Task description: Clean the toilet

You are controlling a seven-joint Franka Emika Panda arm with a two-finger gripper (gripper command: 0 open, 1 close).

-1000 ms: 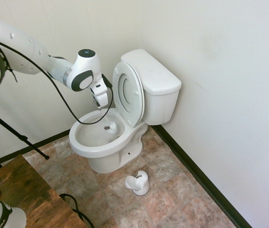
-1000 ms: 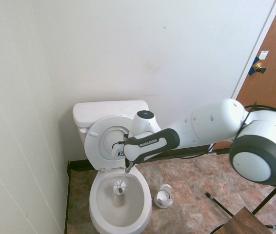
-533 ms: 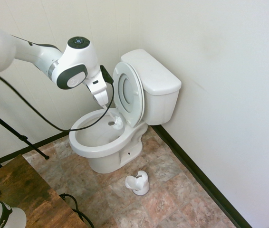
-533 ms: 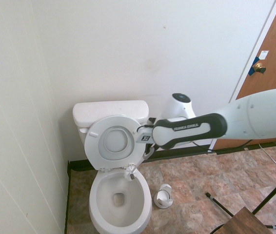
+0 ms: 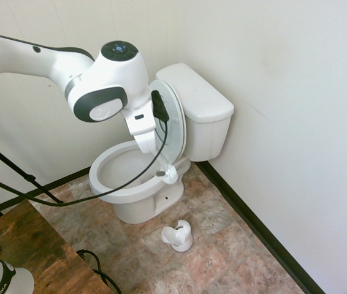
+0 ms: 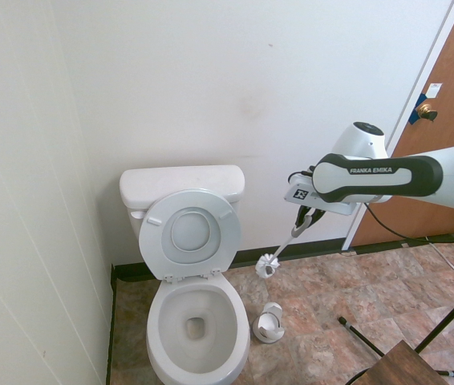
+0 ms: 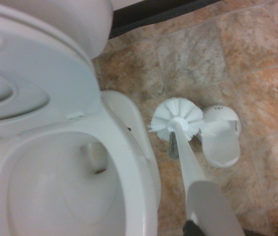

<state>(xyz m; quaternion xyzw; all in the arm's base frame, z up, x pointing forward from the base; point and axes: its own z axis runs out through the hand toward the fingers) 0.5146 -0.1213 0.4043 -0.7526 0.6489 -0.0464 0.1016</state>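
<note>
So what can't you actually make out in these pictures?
- The jaws' grip on the brush: too small in the second exterior view, hidden behind the arm in the first.
- The side of the toilet by the wall: hidden by its bowl in both exterior views.
- The holder's inside: blurred in the wrist view, too small elsewhere.
- The door: cut off by the second exterior view's edge.

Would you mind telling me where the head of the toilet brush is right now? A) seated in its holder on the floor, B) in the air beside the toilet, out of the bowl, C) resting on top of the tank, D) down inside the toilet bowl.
B: the gripper holds the brush clear of the toilet, above the holder on the floor.
</note>
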